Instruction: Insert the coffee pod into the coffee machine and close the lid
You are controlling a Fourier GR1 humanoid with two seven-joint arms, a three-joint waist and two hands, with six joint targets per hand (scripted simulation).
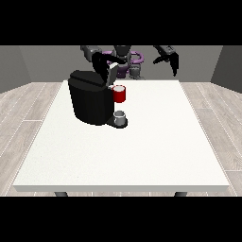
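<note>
Front view, only one we have. Coffee machine sits on the left-centre of the white table, towards the far half, brew head facing right. Its lid is tilted up, so the pod bay is exposed. That fits a step where loading comes before closing.

We read the red piece at the brew head as the pod holder. Whether the coffee pod is already inside it, we cannot tell: no separate pod shows on the table or in either hand. A small grey cup stands on the drip base just below, under the outlet where it should be.

The hand at the view's left is over the machine's top, right by the raised lid. Likely placed there to push the lid down, but we cannot tell how its fingers lie against the black body.

The hand at the view's right hangs well apart from the machine, far right, fingers relaxed and pointing down, holding nothing. Parked out of the way, we judge.

Remaining as we see it: lid not yet closed.
</note>
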